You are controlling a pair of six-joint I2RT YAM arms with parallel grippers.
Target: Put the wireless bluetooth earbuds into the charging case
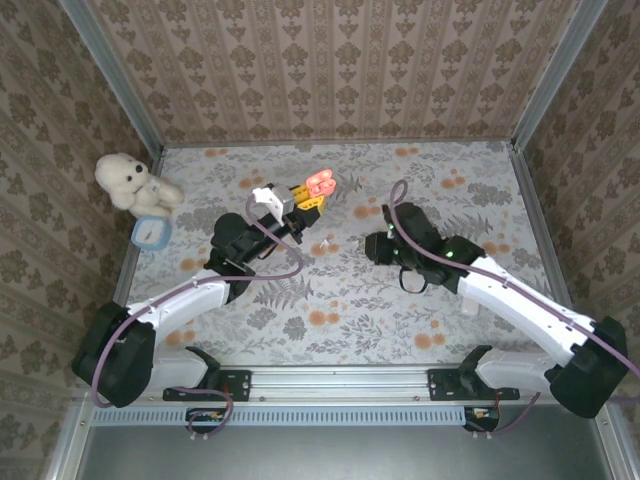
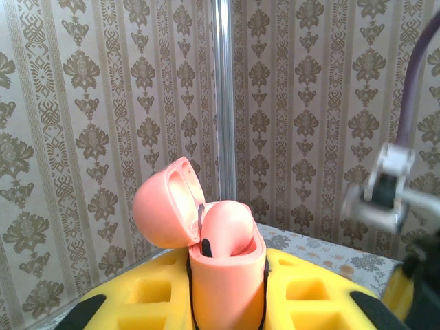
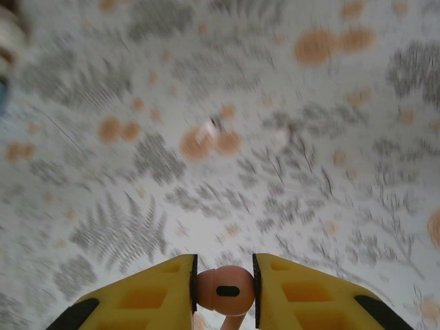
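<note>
Jaws of the left gripper [image 1: 308, 196] are clamped on the charging case [image 1: 321, 181], which the top camera shows over the far middle of the table [image 1: 420, 320] with its lid open. The right gripper [image 1: 376, 246] hangs to the right of it, well apart; from above I cannot tell what its jaws carry. A small pale speck [image 1: 322, 243] lies between the arms, too small to name. A teddy bear [image 1: 125, 180] and a blue clock [image 1: 150, 232] sit at the far left.

From the left wrist, yellow fingers [image 2: 316, 295] press both sides of the upright case, and the lid [image 2: 165, 206] is hinged back to the left. The first earbud [image 2: 230, 230], orange-pink, sits in the case's mouth with its rounded head above the rim. The other well is hidden behind it.

From the right wrist, the right gripper's jaws are closed on the second earbud [image 3: 223, 289], also orange-pink, with a dark oval mark facing the camera. The table below is blurred.

I judge the task roughly half done. One bud looks seated and the other is in hand. It has yet to be carried across, lined up with the free well and pressed in.
</note>
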